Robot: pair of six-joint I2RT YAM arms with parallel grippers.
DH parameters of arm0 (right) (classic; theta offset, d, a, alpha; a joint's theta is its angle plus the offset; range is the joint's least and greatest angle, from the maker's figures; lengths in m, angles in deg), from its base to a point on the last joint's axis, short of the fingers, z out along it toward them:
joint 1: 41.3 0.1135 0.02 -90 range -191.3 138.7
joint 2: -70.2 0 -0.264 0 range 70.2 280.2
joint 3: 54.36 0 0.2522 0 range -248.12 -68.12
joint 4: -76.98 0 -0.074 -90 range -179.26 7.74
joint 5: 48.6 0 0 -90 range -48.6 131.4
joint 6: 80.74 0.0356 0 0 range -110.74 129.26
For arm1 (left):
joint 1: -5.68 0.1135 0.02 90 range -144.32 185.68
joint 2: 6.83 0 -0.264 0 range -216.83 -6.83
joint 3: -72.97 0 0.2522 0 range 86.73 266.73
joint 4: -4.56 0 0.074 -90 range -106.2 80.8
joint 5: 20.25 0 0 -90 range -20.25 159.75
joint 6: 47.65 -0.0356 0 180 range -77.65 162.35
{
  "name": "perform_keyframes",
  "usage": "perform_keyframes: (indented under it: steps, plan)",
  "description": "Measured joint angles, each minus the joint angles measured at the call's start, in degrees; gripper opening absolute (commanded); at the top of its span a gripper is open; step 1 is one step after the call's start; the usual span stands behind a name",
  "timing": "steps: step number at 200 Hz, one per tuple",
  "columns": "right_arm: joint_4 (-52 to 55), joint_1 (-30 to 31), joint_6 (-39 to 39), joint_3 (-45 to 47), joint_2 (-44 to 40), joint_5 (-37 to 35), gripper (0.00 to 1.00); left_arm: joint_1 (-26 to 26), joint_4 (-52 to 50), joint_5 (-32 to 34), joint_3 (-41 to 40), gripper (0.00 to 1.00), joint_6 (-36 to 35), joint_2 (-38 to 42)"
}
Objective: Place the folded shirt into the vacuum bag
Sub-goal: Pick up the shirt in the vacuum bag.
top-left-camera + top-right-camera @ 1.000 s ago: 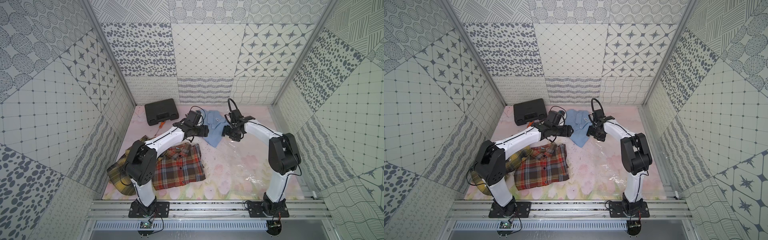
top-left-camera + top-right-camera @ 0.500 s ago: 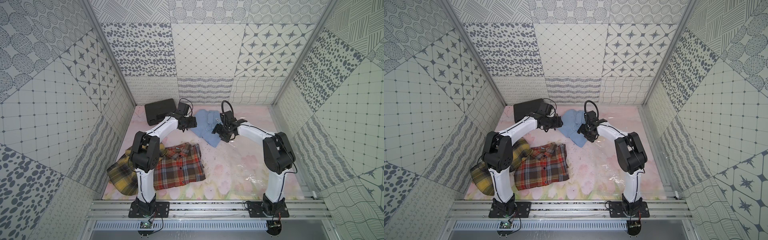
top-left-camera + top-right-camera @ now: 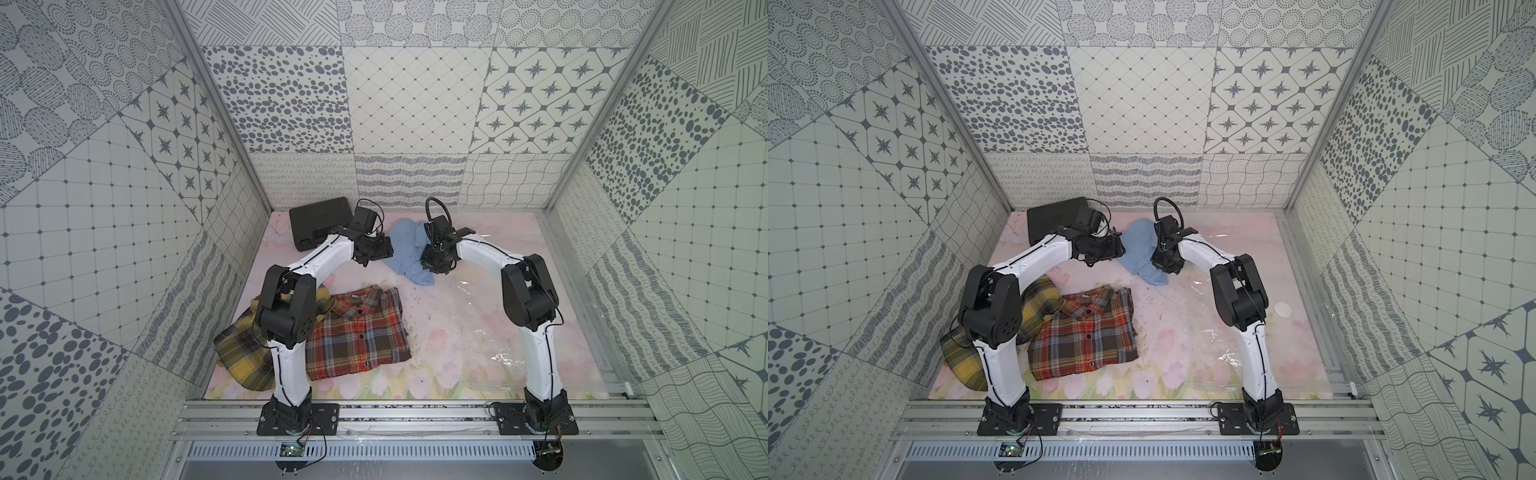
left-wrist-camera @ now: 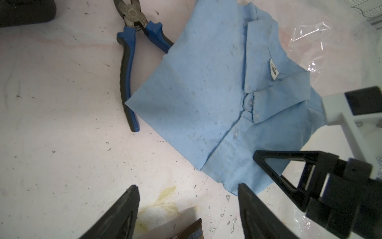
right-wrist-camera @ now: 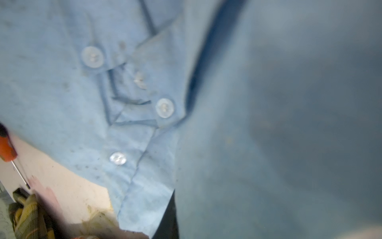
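Note:
The folded shirt (image 3: pixel 405 245) (image 3: pixel 1140 245) is light blue and lies at the back middle of the table, with its collar and buttons showing in the left wrist view (image 4: pixel 206 93). My right gripper (image 3: pixel 432 262) (image 3: pixel 1163 264) is shut on the shirt's right edge. One of its black fingers (image 4: pixel 289 154) lies on top of the cloth, and bunched fabric (image 5: pixel 62 82) fills the right wrist view. My left gripper (image 4: pixel 188 192) (image 3: pixel 370 255) stands open just left of the shirt, one fingertip at its near corner. The vacuum bag (image 3: pixel 498 332) lies flat on the right, its white valve cap (image 3: pixel 1283 308) showing.
Blue-handled pliers (image 4: pixel 128 72) lie partly under the shirt's left edge. A black case (image 3: pixel 320 220) sits at the back left. A red plaid shirt (image 3: pixel 357 332) and a yellow plaid one (image 3: pixel 241 353) lie near the left arm's base. An orange-handled screwdriver (image 5: pixel 6 149) shows.
My right gripper moved left onto the blue shirt and closed on its edge. The left gripper swung back toward the case, then came in beside the shirt, still open.

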Motion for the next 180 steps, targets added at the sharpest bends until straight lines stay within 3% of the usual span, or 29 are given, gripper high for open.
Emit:
perform_keyframes:
  steps: [37,78,115,131,148,180]
  plan:
    - [11.21,0.17,-11.72,-13.35,0.55,-1.11,0.05,0.24,-0.26,-0.26,-0.15,0.76,0.0,0.66]
    - [19.54,-2.71,-21.33,-10.58,-6.93,0.26,0.03,0.24,-0.28,-1.57,-0.61,0.77,0.0,1.14]
    - [22.12,-10.49,-27.52,1.73,-15.02,3.96,0.19,0.24,-0.24,-3.37,-1.2,0.81,0.0,0.59]
    - [21.79,-13.51,-29.03,5.44,-14.53,3.52,0.32,0.24,-0.42,-4.33,-0.66,0.83,-0.04,-0.7]
    - [20.81,-15.21,-29.42,8.7,-13.25,3.56,0.54,0.09,-1.07,-5.2,0.96,0.83,-0.28,-2.78]
    - [17.07,-17.92,-28.22,13.22,-14.01,6.49,0.69,-1.4,-2.54,-6.14,4.68,0.85,-0.83,-6.1]
